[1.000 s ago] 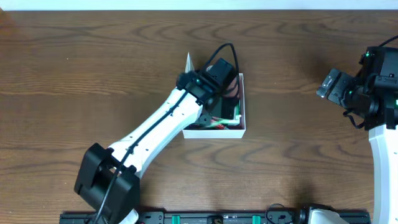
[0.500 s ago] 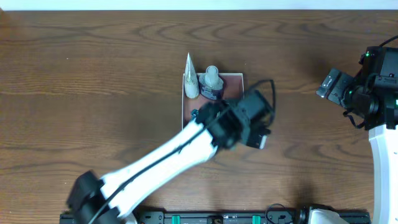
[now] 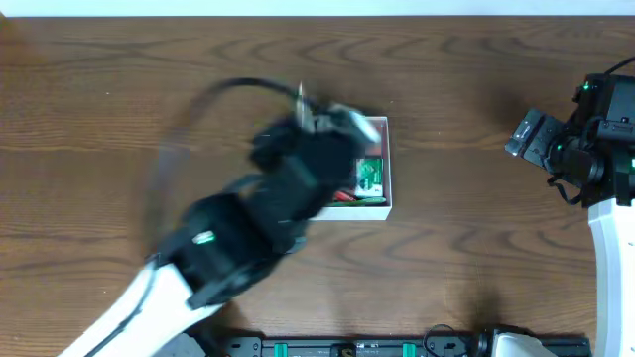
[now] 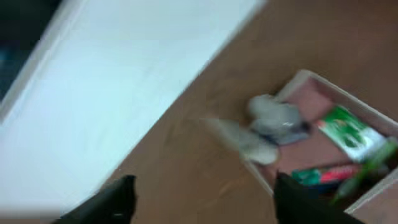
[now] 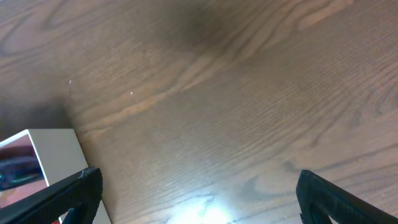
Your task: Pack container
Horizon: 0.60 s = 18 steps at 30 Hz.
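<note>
**Container sits under the left arm; right hand waits well off to its side**

The container (image 3: 389, 171) stands on the table (image 3: 476, 248) a little past the middle, away from the robot. It is square, so it has no long axis to line up with; its walls run parallel to the table's edges. Its open top faces straight up, so anything going in has to come from above.

The left arm is by far the nearer. From overhead it is smeared by blur and covers the container's left half. Only the right wall and a green-and-white carton (image 3: 369, 176) inside show clearly. In the left wrist view, the left hand (image 4: 204, 186) has its fingers spread with nothing between them. The container (image 4: 336, 90) lies ahead of this hand and to its right. A pale bottle (image 4: 273, 118) leans at the near corner, and the carton lies flat on the pinkish floor. Other small red and green things lie beside the carton, too blurred to name.

The right hand (image 3: 523, 134) hangs near the table's right edge, well apart from the container, which lies to its left. Its fingers are spread as wide as they go and hold nothing. Its own camera catches only one white corner of the container (image 5: 56, 155) at the left of the view.

No loose item shows on the bare table, so what either hand would fetch next I cannot tell.
</note>
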Tool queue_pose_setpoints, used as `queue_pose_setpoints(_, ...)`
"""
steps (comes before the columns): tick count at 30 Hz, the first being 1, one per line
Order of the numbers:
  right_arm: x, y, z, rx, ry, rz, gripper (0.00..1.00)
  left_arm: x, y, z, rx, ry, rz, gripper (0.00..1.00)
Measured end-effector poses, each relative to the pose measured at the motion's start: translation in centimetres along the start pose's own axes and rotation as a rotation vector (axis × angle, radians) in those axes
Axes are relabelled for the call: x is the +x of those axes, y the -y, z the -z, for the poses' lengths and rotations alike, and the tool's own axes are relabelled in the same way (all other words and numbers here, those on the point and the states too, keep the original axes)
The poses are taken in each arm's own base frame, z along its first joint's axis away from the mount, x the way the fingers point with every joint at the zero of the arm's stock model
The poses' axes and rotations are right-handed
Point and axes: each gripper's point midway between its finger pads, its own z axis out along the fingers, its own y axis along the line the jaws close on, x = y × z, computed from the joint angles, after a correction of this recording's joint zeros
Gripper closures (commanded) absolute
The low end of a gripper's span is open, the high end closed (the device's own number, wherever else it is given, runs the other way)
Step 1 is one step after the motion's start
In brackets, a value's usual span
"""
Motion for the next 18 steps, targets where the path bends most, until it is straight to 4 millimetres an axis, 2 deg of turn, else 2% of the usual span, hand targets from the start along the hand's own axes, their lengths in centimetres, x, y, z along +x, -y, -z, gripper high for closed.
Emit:
queue_pose_setpoints(2, 0.0, 0.0, 0.0, 0.0, 0.0, 0.0, 0.01, 1.4, -4.2, 2.2, -0.081, 0.012, 0.183, 0.21)
queue_pose_setpoints(5, 0.0, 0.0, 0.0, 0.0, 0.0, 0.0, 0.01, 3.3, -7.9, 4.9, -0.16, 0.031, 0.328, 0.18)
queue_pose_setpoints(8, 0.0, 0.0, 0.0, 0.0, 0.0, 0.0, 0.01, 5.3, -10.2, 7.5, -0.205, 0.046, 0.422, 0.15)
queue_pose_setpoints(11, 0.0, 0.0, 0.0, 0.0, 0.0, 0.0, 0.01, 6.8, -10.1, 9.1, -0.164, 0.041, 0.435, 0.15)
queue_pose_setpoints(18, 0.0, 0.0, 0.0, 0.0, 0.0, 0.0, 0.01, 8.6, -6.6, 10.7, 0.044, 0.015, 0.401, 0.16)
